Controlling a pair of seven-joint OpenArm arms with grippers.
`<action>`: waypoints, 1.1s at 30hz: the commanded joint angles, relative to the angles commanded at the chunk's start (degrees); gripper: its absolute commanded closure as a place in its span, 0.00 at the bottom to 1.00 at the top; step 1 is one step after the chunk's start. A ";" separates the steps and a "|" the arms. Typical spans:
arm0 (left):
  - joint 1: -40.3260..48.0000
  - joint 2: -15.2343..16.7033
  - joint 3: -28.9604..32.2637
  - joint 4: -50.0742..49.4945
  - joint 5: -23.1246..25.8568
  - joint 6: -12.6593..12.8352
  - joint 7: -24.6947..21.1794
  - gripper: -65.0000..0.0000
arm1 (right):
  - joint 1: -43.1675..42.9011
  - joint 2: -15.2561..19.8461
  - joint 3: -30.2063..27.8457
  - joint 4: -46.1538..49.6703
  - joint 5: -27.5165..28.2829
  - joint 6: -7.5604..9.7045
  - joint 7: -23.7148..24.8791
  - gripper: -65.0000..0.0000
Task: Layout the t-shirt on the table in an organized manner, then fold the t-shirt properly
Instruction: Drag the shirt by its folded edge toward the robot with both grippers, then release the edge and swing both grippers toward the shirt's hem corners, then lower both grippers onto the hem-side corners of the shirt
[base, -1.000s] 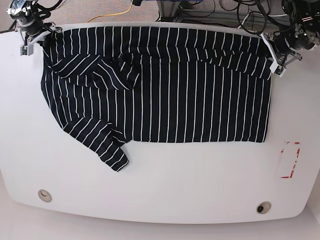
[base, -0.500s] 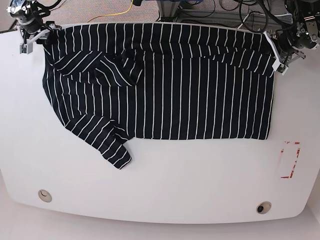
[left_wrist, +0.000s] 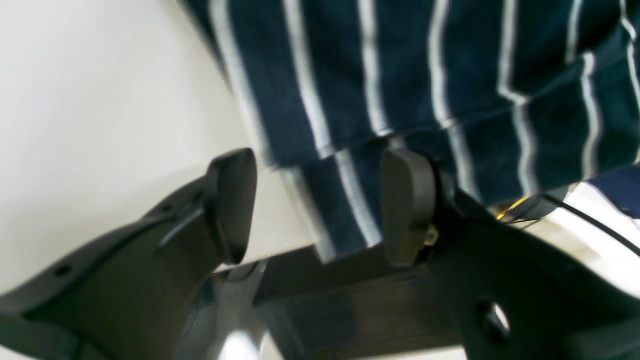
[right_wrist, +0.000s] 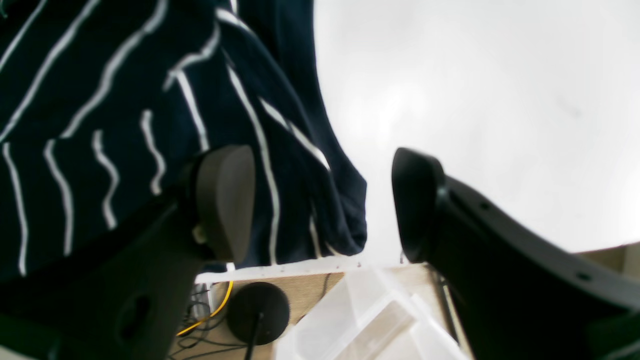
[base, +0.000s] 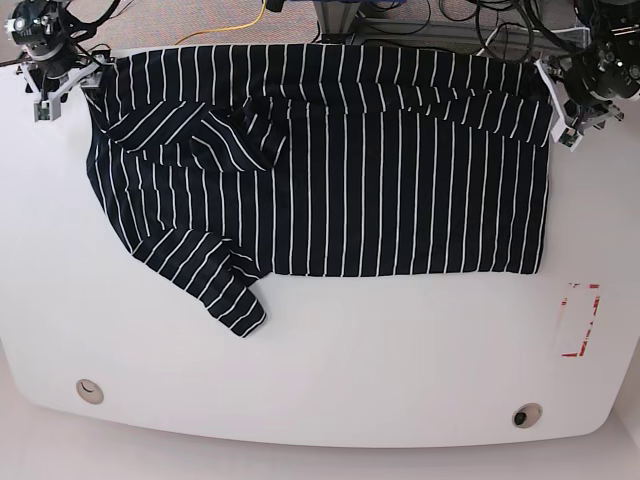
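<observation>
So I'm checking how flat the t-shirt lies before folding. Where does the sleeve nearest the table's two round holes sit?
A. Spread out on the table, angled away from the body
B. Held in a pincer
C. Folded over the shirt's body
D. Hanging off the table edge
A: in the base view that sleeve of the t-shirt lies flat on the table, sticking out diagonally from the body.

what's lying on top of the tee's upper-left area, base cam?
A folded-over sleeve lies on top of the t-shirt body there, its stripes running diagonally across the vertical ones. The fabric under that flap is covered, so its state can't be seen.
</observation>
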 joint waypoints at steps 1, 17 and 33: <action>-0.88 -0.18 -0.79 0.18 -0.79 0.00 1.23 0.43 | 0.00 0.00 0.79 1.67 0.09 0.00 -1.58 0.36; -27.87 -1.76 -0.88 1.76 -5.01 0.00 9.14 0.43 | 16.70 3.78 -3.60 6.95 -1.14 0.00 -10.46 0.36; -44.04 5.54 5.36 -17.05 -5.01 0.00 5.01 0.43 | 39.12 2.11 -19.78 -9.32 -13.71 0.00 -8.97 0.37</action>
